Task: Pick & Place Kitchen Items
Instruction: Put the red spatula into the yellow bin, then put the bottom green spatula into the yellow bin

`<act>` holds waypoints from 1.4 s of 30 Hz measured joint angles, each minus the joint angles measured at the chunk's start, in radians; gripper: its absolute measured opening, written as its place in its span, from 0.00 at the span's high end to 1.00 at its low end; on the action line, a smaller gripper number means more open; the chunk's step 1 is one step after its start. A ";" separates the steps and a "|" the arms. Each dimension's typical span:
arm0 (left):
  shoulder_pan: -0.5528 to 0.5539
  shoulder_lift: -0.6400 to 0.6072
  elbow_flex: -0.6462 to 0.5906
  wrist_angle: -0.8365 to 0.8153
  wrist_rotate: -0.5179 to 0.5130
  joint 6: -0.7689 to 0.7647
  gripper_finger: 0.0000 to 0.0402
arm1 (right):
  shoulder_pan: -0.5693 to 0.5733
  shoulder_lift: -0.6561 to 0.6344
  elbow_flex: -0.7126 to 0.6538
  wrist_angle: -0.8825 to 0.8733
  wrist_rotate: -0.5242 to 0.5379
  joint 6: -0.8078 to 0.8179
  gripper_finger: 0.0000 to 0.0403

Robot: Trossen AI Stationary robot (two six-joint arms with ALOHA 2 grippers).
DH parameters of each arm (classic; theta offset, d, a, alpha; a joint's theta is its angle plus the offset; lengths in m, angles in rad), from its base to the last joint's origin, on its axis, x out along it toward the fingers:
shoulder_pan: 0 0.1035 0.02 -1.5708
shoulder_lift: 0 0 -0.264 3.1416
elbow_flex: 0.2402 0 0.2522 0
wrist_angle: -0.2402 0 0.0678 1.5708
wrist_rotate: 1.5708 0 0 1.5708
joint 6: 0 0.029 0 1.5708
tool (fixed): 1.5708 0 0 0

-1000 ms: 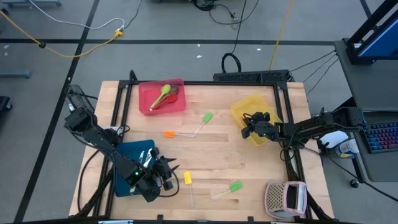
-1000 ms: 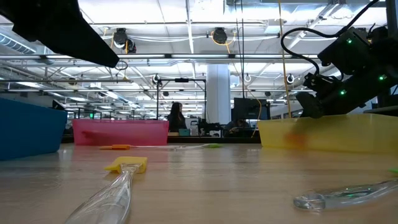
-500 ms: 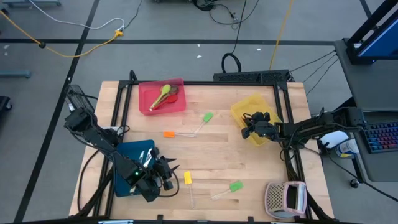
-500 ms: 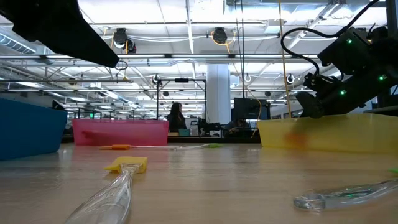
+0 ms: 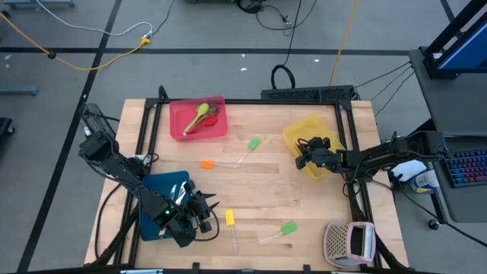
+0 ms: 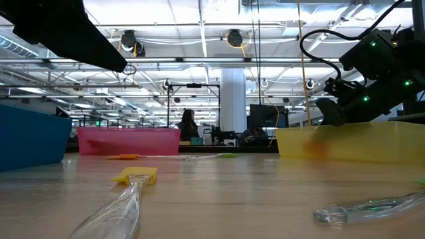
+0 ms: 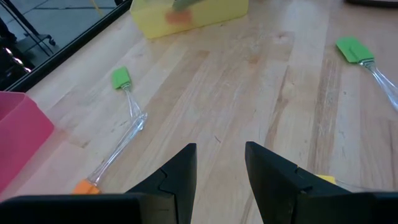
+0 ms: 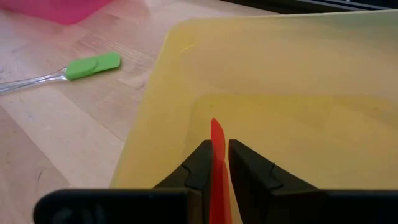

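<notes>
My right gripper is over the yellow tray at the far right, shut on a slim red utensil. My left gripper is open and empty well above the table beside the blue tray, near the front. A yellow-headed spatula lies flat right of it. A green-headed spatula lies near the front. Another green-headed one and an orange-headed one lie mid-table. A green spoon lies in the red tray. My right gripper pinches the red utensil between its two fingers. A thin red tip sticks out past the fingertips, over the inside of the yellow tray. Which part of the utensil the fingers are on is hidden by the fingers themselves.
A pinkish-grey perforated box stands at the front right corner. In the low view the yellow-headed spatula and a clear handle lie on bare wood in front. A person stands far behind the table.
</notes>
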 joint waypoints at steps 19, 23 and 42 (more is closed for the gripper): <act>0.000 0.000 0.000 0.000 0.001 0.005 0.64 | 0.001 0.000 0.000 0.479 -0.103 -0.123 0.89; 0.000 0.000 0.000 0.000 0.001 0.004 0.64 | 0.002 0.000 0.003 0.686 -0.260 -0.219 0.89; 0.000 0.000 0.000 0.000 -0.004 0.004 0.64 | 0.181 0.016 0.568 0.053 -0.353 -0.234 0.89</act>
